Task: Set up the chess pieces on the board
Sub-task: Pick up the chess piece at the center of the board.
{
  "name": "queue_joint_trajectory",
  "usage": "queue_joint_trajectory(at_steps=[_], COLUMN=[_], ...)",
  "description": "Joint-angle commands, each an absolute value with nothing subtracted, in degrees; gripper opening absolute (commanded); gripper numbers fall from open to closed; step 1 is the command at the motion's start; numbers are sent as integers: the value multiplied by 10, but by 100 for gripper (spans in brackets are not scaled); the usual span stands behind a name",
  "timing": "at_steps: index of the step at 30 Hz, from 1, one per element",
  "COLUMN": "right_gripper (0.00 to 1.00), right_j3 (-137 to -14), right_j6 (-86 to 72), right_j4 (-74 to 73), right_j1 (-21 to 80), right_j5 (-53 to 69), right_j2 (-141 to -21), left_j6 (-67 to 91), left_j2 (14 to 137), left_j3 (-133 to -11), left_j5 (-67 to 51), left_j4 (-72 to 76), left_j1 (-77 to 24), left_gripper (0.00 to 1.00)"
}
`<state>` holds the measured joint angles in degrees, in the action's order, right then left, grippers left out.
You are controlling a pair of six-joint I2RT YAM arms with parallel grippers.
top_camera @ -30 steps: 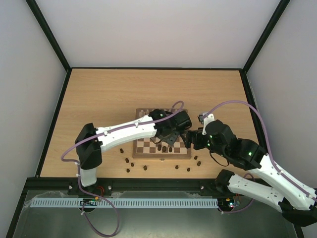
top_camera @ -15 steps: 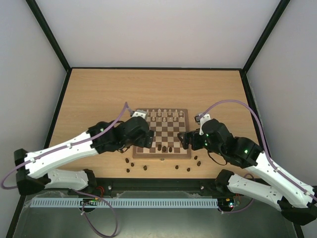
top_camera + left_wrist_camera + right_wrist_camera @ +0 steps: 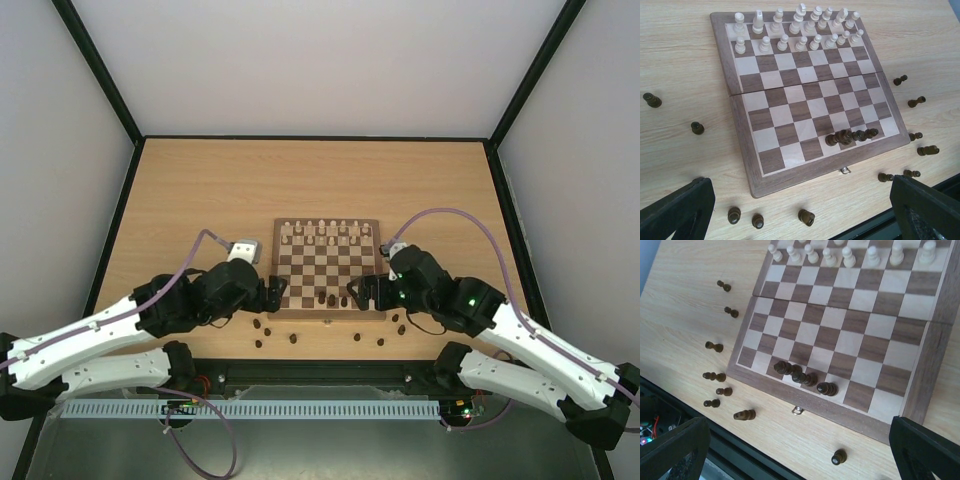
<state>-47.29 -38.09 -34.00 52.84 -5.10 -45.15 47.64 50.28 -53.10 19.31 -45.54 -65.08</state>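
Note:
The board (image 3: 318, 268) lies in the middle of the table. Pale chess pieces (image 3: 325, 232) fill its two far rows, also seen in the left wrist view (image 3: 800, 31) and the right wrist view (image 3: 850, 255). A few dark pieces (image 3: 333, 298) stand bunched on the near row (image 3: 850, 136) (image 3: 802, 376). Several more dark pieces lie loose on the table by the near edge (image 3: 268, 327) (image 3: 757, 220) (image 3: 715, 376). My left gripper (image 3: 272, 292) (image 3: 800, 190) hangs open at the board's near left corner. My right gripper (image 3: 358, 293) (image 3: 799, 425) hangs open at its near right corner. Neither holds anything.
A small metal clasp (image 3: 845, 170) (image 3: 798, 410) sits on the board's near edge. The table's black front rail (image 3: 320, 370) runs just in front of the loose pieces. Grey walls enclose the table on three sides.
My left gripper has opened and drawn back from over the board's near row to its near left corner. My right gripper has slid a little nearer and left.

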Motion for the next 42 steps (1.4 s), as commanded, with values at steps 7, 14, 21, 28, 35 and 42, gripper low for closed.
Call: queue_joint_trajectory(at_steps=[7, 14, 21, 28, 35, 42], right_gripper=[99, 99, 100, 99, 100, 100], right_j3=[-428, -436, -450, -460, -476, -474], right_j6=[-457, -477, -479, -447, -413, -395], right_j4=[-308, -346, -368, -363, -359, -357], right_j1=[530, 534, 534, 534, 534, 533], right_j5=[-15, -57, -100, -112, -122, -122], right_j2=[-472, -484, -502, -492, -509, -501], left_j6=[501, 490, 469, 461, 468, 467], left_j2=[443, 465, 540, 621, 686, 749], left_j3=[-458, -418, -413, -421, -426, -451], left_j5=[192, 148, 113, 101, 76, 62], left_j4=[-442, -379, -346, -374, -367, -366], left_j1=[-655, -655, -660, -675, -702, -714], left_gripper=[99, 99, 99, 98, 68, 50])
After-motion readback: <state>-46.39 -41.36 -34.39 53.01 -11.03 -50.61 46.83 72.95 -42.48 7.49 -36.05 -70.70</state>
